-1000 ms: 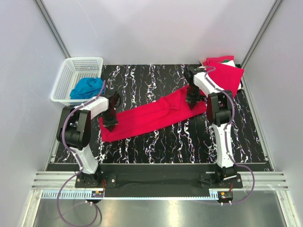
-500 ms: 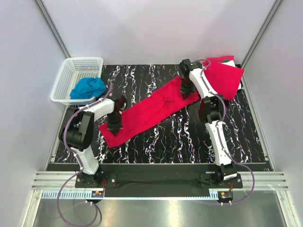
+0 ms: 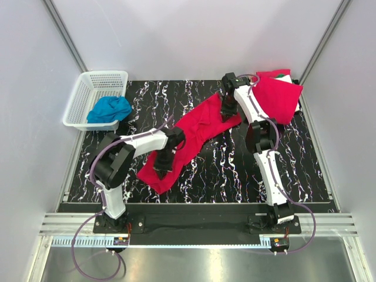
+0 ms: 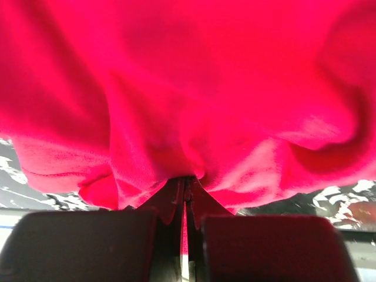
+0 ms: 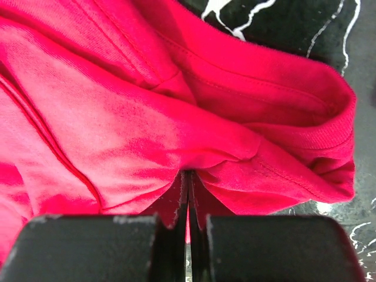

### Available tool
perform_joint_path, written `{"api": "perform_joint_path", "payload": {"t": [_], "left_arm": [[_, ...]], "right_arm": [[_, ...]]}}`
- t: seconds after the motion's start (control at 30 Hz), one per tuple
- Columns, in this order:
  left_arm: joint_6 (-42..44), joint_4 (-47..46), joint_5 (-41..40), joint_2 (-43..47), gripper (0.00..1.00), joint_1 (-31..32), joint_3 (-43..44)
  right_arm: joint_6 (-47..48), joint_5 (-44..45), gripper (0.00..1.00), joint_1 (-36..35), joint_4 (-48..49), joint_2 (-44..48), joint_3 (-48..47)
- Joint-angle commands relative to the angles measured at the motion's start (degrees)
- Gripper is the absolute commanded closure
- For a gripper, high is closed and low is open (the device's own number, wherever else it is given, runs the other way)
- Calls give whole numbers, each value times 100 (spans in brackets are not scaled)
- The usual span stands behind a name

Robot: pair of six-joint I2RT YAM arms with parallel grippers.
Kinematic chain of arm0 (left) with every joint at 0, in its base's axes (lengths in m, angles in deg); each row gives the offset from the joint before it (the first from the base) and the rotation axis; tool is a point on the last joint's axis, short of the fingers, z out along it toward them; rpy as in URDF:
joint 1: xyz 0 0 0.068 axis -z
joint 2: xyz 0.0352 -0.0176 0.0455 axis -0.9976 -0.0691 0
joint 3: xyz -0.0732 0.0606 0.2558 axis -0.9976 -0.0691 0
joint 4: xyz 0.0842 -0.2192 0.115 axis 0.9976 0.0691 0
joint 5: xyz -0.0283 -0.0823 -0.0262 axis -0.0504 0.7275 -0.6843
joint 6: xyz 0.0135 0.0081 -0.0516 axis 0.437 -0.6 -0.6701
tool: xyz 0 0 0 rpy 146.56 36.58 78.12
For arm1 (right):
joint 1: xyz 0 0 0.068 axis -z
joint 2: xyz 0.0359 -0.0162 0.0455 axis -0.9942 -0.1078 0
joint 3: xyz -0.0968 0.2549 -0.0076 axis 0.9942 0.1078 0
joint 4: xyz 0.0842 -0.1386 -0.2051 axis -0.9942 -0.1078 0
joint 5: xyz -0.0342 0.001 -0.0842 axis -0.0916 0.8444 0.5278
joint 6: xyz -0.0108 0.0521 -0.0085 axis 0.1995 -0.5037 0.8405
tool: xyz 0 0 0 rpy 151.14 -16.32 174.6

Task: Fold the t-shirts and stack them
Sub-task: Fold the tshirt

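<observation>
The left gripper (image 3: 163, 163) and right gripper (image 3: 226, 109) each pinched an end of the red t-shirt (image 3: 197, 128), stretched diagonally over the counter (image 3: 223, 170). Mid-fold, the next move likely called for laying it flat.

Your table (image 3: 235, 176) is black with white marbling. Across it runs a red t-shirt (image 3: 197, 129), stretched diagonally. You also have a white basket (image 3: 79, 97) (far left corner) and a folded red pile (image 3: 276, 97) far right.

Soft matt cloth t-shirt (image 3: 195, 130), glossy marbled table (image 3: 226, 173).
</observation>
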Motion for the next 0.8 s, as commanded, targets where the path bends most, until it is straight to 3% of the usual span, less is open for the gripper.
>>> {"api": "perform_joint_path", "payload": {"t": [0.0,0.7,0.73,0.77], "left_arm": [[-211,-581,670,-264,100,423,54],[70,-1258,1251,-326,100,1031,238],[62,-1258,1154,-204,100,1040,299],[44,-1250,1049,-98,94,1040,317]], "right_arm": [[63,-128,100,-95,352,-469,-29],[158,-760,100,344,1073,-356,-354],[212,-743,86,344,1073,-250,-302],[265,-717,79,344,1099,-119,-240]]}}
